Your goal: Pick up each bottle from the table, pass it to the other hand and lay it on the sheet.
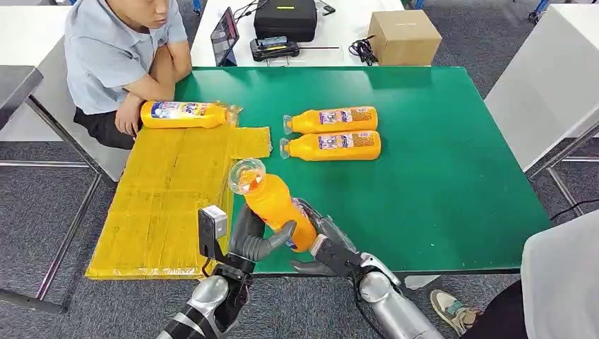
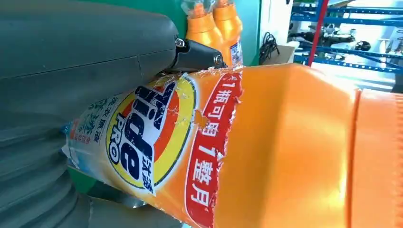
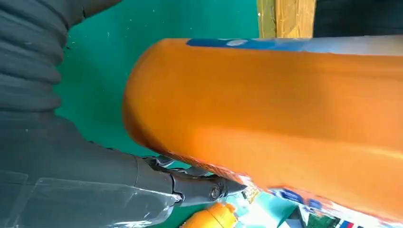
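Orange detergent bottle [image 1: 274, 205] sits between both of my hands right now, lifted over the near edge of the green table [image 1: 438, 183], just beside the yellow sheet [image 1: 162, 205]. My left hand [image 1: 258, 240] wraps its thumb and fingers around the bottle's lower body, and the left wrist view shows the torn label pressed close against that hand. My right hand [image 1: 321, 240] is against the base end on the other side; from the right wrist view I see a dark finger lying along the bottle's underside, but I cannot tell for sure whether that hand grips firmly or only touches.

What matters for the coming move: the bottle's long axis runs from the base, low and near me between the hands, up and away to the clear cap [image 1: 246, 174], which tilts toward the sheet. The sheet lies to my left, so the left hand is the nearer one for the laying, and I judge this to be the handover itself.

One bottle on the sheet [image 1: 185, 114] already lies at the far edge, near a seated person [image 1: 120, 56]. Two more bottles [image 1: 332, 133] wait side by side on the table, well apart from my hands, caps pointing toward the sheet.
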Robot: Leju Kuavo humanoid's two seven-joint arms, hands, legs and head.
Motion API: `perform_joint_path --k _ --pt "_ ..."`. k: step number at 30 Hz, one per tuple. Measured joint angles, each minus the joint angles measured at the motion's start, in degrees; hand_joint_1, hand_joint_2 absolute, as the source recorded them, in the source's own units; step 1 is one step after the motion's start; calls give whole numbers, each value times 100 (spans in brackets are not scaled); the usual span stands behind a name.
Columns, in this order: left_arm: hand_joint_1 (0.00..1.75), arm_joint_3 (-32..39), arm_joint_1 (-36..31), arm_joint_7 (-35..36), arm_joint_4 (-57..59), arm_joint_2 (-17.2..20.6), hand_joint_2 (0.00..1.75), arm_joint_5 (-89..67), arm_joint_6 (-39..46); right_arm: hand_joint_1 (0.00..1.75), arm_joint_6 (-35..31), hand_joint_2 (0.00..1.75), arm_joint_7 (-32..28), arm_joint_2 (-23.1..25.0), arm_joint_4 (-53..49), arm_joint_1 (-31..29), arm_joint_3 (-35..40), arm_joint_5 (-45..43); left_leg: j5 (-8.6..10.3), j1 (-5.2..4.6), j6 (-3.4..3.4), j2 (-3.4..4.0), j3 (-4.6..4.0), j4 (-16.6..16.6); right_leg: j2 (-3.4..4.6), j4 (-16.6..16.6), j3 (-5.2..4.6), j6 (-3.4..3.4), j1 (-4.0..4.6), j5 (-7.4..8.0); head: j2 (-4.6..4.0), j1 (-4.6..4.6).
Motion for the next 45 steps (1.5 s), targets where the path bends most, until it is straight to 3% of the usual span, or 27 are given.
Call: perform_joint_path --k 19,23,27,39,45 --pt "175 -24 14 -77 -330 155 175 -1036 655 0 -74 175 22 0 -170 152 -46 87 0 0 0 0 1 0 0 0 0 0 0 0 0 0" --pt "175 -142 -181 305 -330 308 175 -2962 1548 0 -72 175 11 0 -186 186 -105 111 1 0 0 -4 0 0 -4 1 1 0 0 0 0 0" --pt "175 -114 -329 748 -328 466 175 -4556 1412 0 35 175 -31 31 -201 244 -256 219 1 0 0 -2 1 0 -3 1 1 0 0 0 0 0" --pt "175 194 -754 1879 -60 944 175 -7459 1952 0 223 175 -81 111 -299 304 -439 273 4 2 -1 -3 1 -1 -4 3 1 0 1 1 0 0" --pt "175 415 -955 2061 374 1064 175 -7930 1906 0 282 175 -103 162 -299 299 -483 278 8 2 -1 -5 -1 0 -4 4 0 0 0 1 0 2"
